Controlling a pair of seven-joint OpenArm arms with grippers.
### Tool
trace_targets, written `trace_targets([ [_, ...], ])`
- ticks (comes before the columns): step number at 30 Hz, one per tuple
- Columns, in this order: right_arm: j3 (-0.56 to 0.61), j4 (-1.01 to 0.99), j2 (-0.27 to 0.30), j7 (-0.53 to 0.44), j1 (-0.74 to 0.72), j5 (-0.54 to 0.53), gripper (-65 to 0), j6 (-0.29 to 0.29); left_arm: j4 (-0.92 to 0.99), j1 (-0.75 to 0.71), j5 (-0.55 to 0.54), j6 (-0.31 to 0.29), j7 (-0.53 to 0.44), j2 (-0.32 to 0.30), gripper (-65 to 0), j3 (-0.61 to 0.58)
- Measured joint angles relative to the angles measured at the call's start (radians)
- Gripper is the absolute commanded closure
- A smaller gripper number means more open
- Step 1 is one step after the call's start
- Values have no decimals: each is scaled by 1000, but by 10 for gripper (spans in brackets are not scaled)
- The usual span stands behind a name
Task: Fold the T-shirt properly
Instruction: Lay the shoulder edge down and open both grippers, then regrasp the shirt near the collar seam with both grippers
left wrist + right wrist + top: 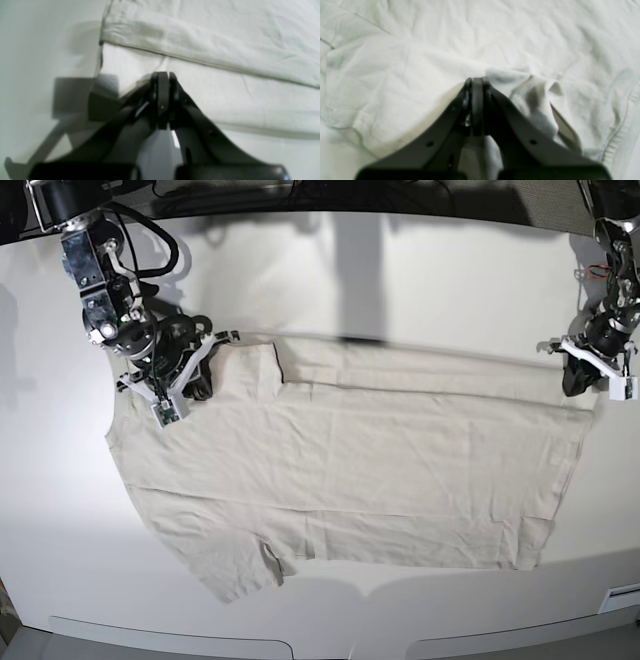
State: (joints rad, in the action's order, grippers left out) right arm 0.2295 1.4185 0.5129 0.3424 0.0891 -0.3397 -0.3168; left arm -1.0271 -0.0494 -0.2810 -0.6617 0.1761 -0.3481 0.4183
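The off-white T-shirt (350, 470) lies spread lengthwise across the white table (420, 280), hem to the right, with one sleeve sticking out at the front left. Its far long edge is folded over into a strip. My right gripper (190, 385) sits on the shirt's far-left shoulder area. In the right wrist view this gripper (477, 80) is shut, with T-shirt (395, 62) fabric bunched up around its tips. My left gripper (575, 380) is at the far-right hem corner. Seen from the left wrist, the left gripper (163, 75) is shut on the T-shirt (225, 37) edge, just below the folded strip.
Both arms reach in from the table's far corners. The table's front edge (330, 645) runs along the bottom of the base view. A small white label (625, 595) lies at the front right. Bare tabletop surrounds the shirt.
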Motion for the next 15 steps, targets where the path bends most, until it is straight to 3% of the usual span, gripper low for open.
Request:
trace_targets([
  [6,0,6,0,-80,69,86,0,-1,2,-34,-11,-21,-10,-2,0,1],
  [15,-1,11,56,-161,155,87,0,-1,-88,-227,-124,-51,-53,-6,0,6],
])
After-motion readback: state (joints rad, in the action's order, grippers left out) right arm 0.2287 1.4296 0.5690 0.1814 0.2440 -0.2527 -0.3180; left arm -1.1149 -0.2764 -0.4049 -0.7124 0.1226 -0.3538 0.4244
